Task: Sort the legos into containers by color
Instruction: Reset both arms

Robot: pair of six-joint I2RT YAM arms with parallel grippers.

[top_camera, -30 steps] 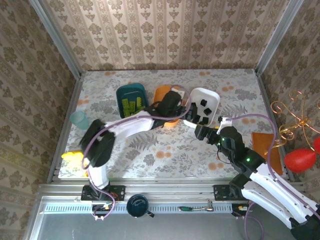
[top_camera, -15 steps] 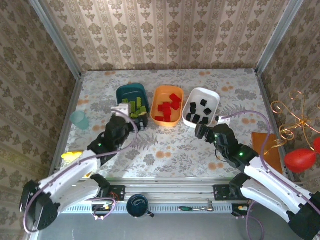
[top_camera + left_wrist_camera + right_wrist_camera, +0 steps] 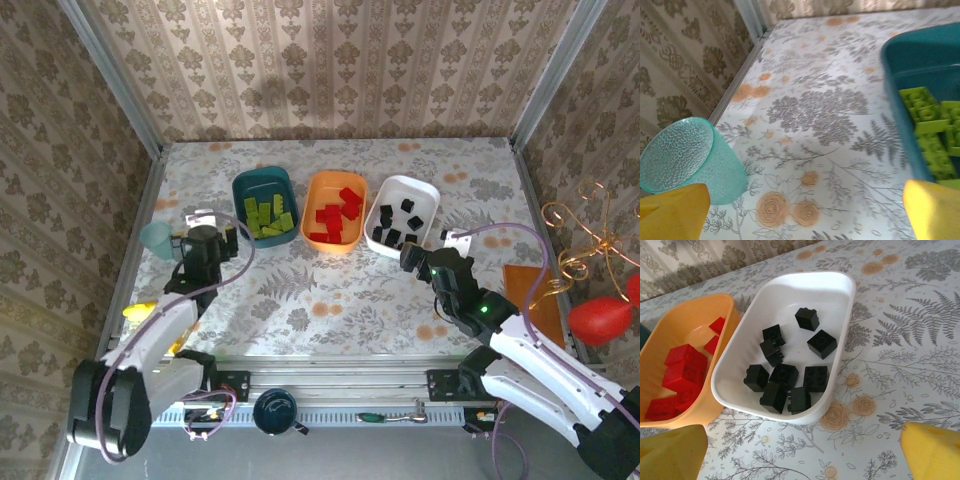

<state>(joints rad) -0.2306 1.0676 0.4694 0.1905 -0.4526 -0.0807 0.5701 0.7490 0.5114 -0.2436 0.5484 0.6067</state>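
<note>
Finding lime green studded bricks (image 3: 268, 216) in the dark teal plastic tub (image 3: 262, 174), red bricks (image 3: 333, 215) in the orange tub (image 3: 337, 176) and black bricks (image 3: 396, 236) in the white tub (image 3: 410, 181), with both jaws open and empty, we fear the left jaws tipping the pale-blue translucent cup (image 3: 157, 238) beside them at nine o'clock.

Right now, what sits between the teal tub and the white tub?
The orange tub, holding red bricks, sits between the teal tub and the white tub; the top view shows it.
</note>
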